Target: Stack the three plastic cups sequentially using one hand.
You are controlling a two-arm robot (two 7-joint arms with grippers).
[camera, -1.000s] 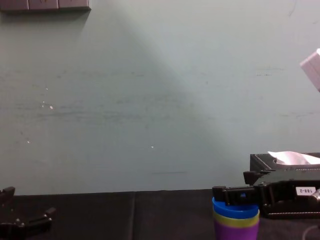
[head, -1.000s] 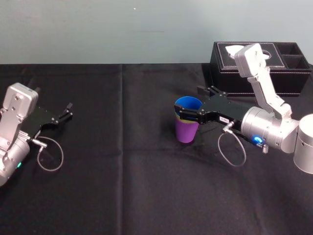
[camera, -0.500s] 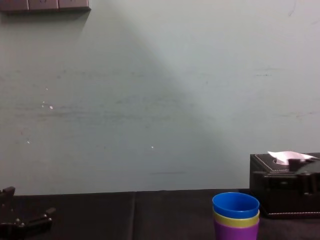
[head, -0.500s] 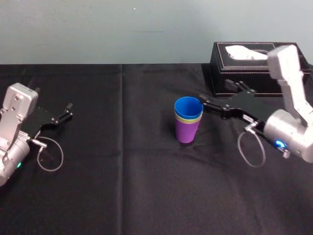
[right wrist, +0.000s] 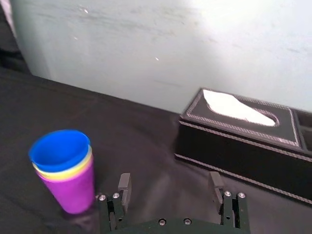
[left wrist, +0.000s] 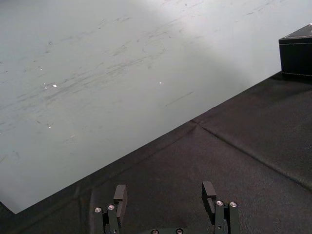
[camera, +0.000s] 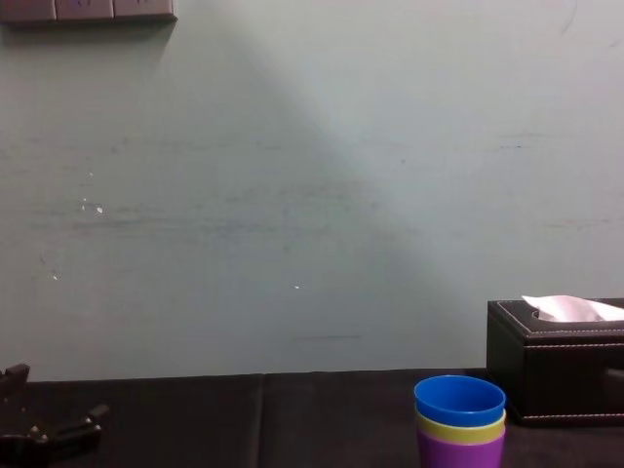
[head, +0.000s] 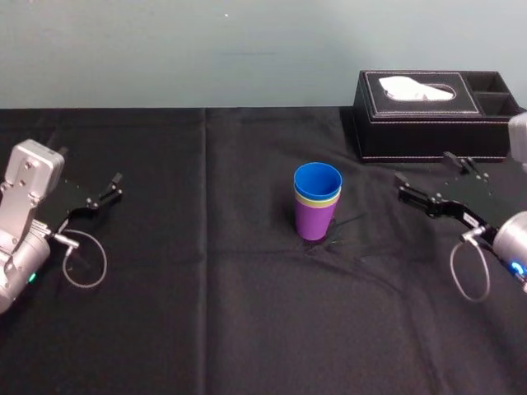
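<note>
The right pincer (head: 425, 176) is sitting released and empty over the black surface (head: 247, 313). At its nine o'clock, well apart, the three plastic cups (head: 317, 202) are standing nested, blue in yellow in purple. The left pincer (head: 109, 189) is idling released, farther toward nine o'clock.

The three cups (head: 317, 202) stand nested in one upright stack near the middle of the black-covered bench (head: 247, 313). The purple cup (head: 314, 220) sits lowest on the cloth. The yellow cup (head: 317, 199) shows as a thin band above it. The blue cup (head: 318, 179) is on top, mouth up. The right tool (head: 423, 174) hangs well apart to their right, fingers spread, empty.
</note>
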